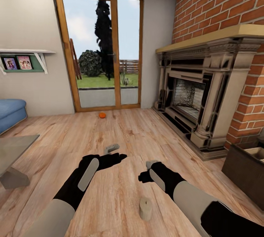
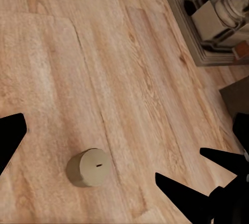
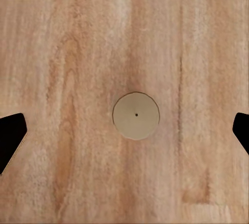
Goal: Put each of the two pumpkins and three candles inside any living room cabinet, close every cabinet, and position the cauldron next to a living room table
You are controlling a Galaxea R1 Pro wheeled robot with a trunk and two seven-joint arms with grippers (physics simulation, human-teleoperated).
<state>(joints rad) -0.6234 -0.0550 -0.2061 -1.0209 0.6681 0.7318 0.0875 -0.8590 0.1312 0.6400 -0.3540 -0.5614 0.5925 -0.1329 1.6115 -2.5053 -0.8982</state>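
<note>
One orange pumpkin (image 1: pixel 102 115) lies on the floor by the glass door. One grey-brown candle is on the floor. My left gripper (image 1: pixel 118 156) is open. The candle (image 1: pixel 150 163) stands under my right gripper (image 1: pixel 144 177), which is open too; the right wrist view looks straight down on a candle top (image 3: pixel 136 116) between the spread fingers (image 3: pixel 10 135). The left wrist view has the same candle (image 2: pixel 88 168) below the open left gripper (image 2: pixel 127 130). The cauldron is out of view.
A stone fireplace (image 1: pixel 198 94) fills the right wall. The dark-brown cabinet (image 1: pixel 238 167) shows at the right edge with a pale interior visible. The glass table (image 1: pixel 14 147) corner is at the left, a blue sofa (image 1: pixel 11 112) behind it, a wall shelf (image 1: pixel 25 52) above.
</note>
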